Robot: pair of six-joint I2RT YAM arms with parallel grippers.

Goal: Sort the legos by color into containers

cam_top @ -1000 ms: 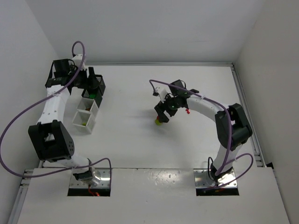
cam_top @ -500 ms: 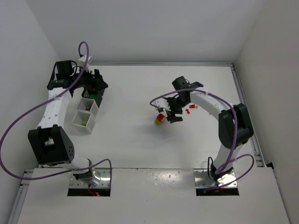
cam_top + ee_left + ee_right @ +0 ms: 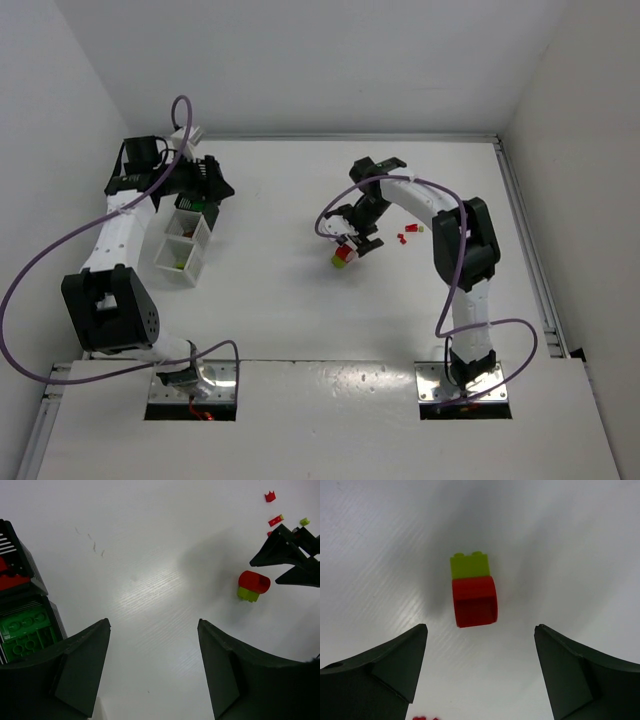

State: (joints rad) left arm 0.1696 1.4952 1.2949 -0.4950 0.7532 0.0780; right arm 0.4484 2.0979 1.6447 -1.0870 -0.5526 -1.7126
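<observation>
Legos of the task lie loose mid-table. Nearest the arm bases, a red block [image 3: 475, 607] sits joined to a yellow-green brick [image 3: 470, 566], the pair resting on the white table [image 3: 270, 300]. The right tool [image 3: 480, 670] hangs just over that pair with its fingers spread wide and nothing in its grasp; neither finger touches the bricks, which show in the gap between them. A little farther and to the right, a few tiny red legos [image 3: 403, 238] and one yellow-green bit [image 3: 420, 228] are scattered close together.

Along the left side the containers stand in a row running away from the bases. First come two white containers [image 3: 186, 240], the nearer one with a small yellow-green piece [image 3: 177, 266] inside. Beyond them are two black containers [image 3: 50, 625]. One holds green legos [image 3: 25, 635], and the one past it holds red legos [image 3: 10, 577]. The left tool [image 3: 152, 670] hovers above the black pair, its fingers wide apart and empty.
</observation>
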